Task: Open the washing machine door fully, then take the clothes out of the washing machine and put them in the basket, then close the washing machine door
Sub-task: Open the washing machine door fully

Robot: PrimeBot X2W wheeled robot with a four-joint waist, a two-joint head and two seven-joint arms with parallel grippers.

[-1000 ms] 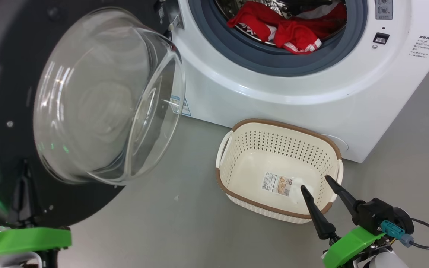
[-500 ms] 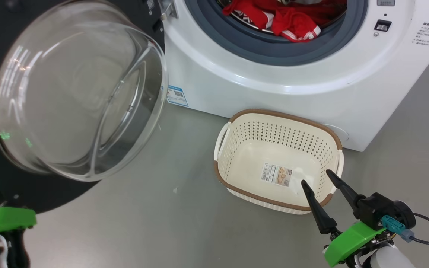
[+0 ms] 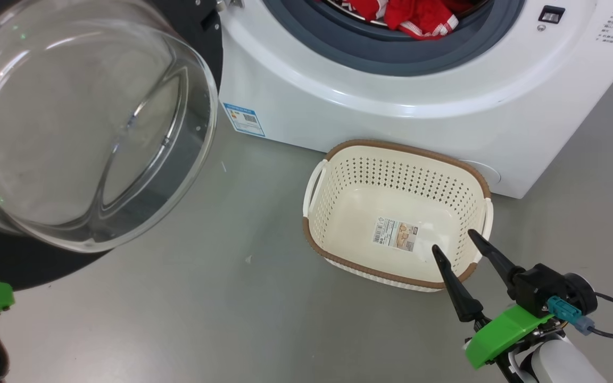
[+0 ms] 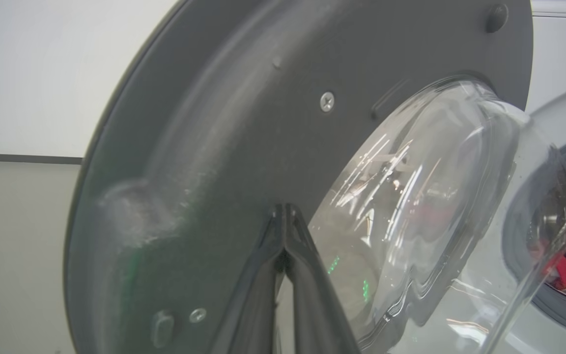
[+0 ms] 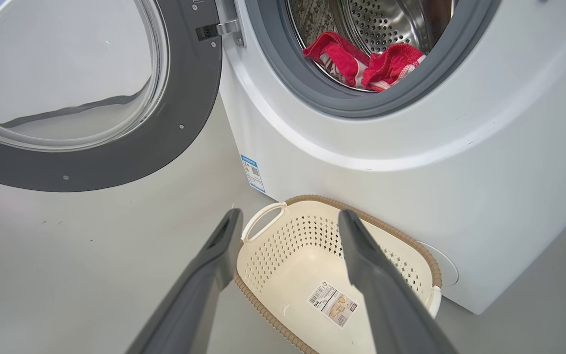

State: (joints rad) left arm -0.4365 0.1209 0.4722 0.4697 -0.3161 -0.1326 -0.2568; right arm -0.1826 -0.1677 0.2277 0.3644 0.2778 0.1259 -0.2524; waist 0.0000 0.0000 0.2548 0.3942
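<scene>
While the round black-rimmed, glass-bowled washing machine door (image 3: 83, 122) stands swung wide, the red-and-white clothes (image 3: 418, 16) lie in the drum (image 5: 386, 19) of the white washing machine (image 3: 391, 90). Left gripper (image 4: 285, 206) pinched closed, empty, tips at the door's inner face; right gripper (image 3: 453, 240) spread wide, empty, over the near rim of the cream perforated plastic basket (image 3: 391, 175).

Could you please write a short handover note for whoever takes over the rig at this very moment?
Left gripper: shut, holding nothing, tips at the inner face of the door.
Right gripper: open, empty, hovering by the near rim of the basket.
Clothes: inside the washer. The basket holds none and stands just in front of the washer.
Done: door swung wide open.
Left: move clothes into basket, then close door.
</scene>
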